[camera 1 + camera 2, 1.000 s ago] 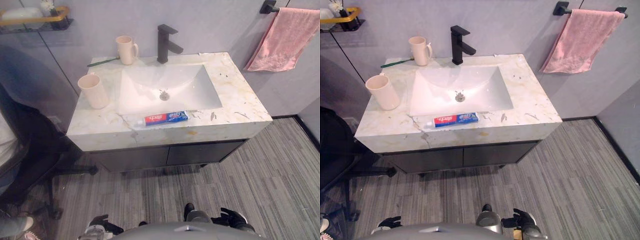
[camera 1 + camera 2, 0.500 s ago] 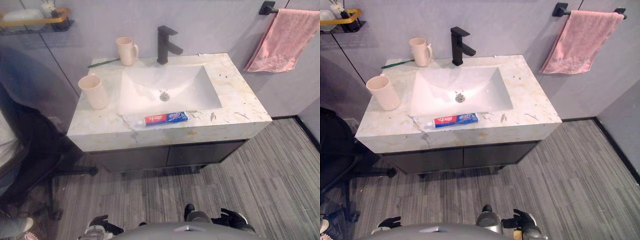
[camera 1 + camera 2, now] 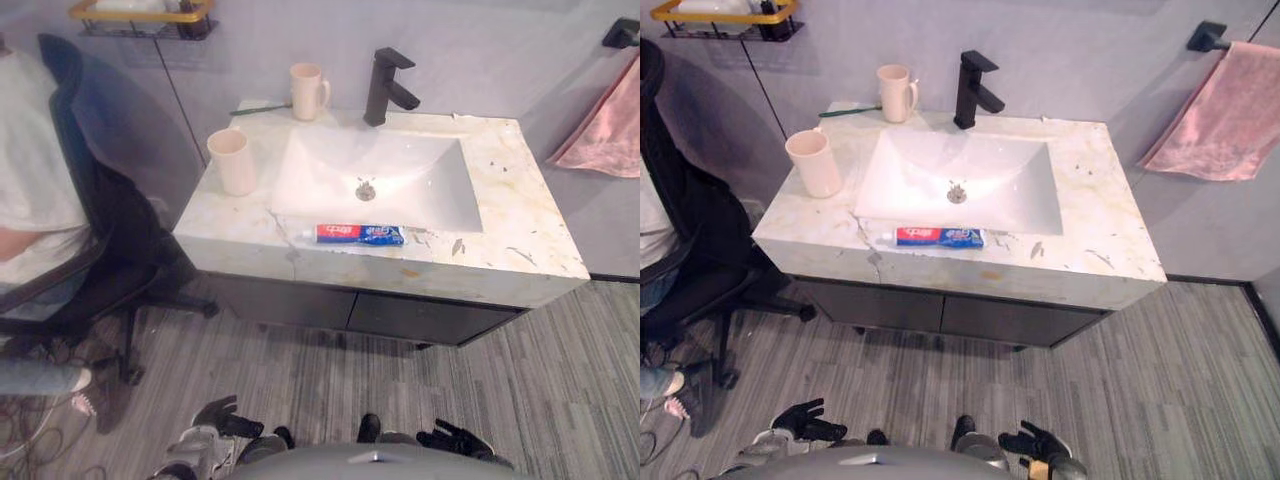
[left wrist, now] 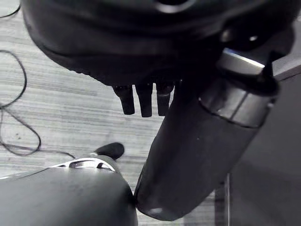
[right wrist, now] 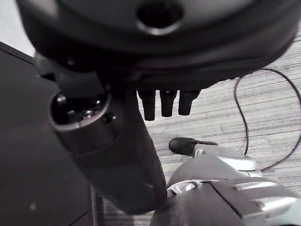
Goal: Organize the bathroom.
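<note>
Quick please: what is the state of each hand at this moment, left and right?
Left hand: open, fingers relaxed, holding nothing, hanging low beside my body.
Right hand: open, fingers relaxed, holding nothing, also hanging low.

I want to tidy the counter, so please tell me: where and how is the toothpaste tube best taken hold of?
Grip the toothpaste tube across its middle, coming from above. It lies flat along the front edge of the counter, parallel to it, with bare marble on both long sides, so fingers probably can straddle its narrow width.

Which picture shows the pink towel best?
The right eye view: there the towel hangs from its black bar on the wall, with most of the cloth in sight. The left eye view cuts it off at the edge, leaving a corner. The wrist views look at the floor instead.
</note>
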